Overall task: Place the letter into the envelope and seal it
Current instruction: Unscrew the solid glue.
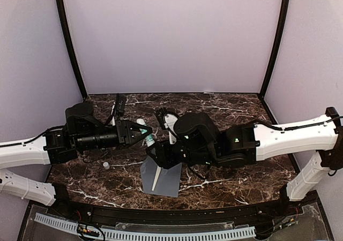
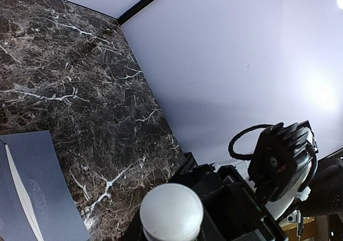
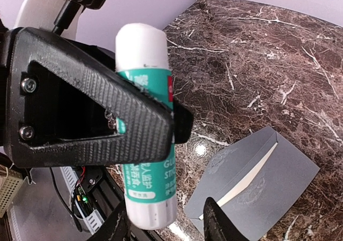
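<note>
The grey-blue envelope lies flat near the table's front. It also shows in the right wrist view and the left wrist view. Only a thin cream strip of the letter shows at its opening; the rest is hidden inside. My left gripper is shut on a green-and-white glue stick held above the table; its white end fills the bottom of the left wrist view. My right gripper is open, with a finger on each side of the stick's lower end.
A small white cap-like piece lies on the dark marble table left of the envelope. Both arms crowd the middle. White walls enclose the back and sides, and a black rail runs along the front edge.
</note>
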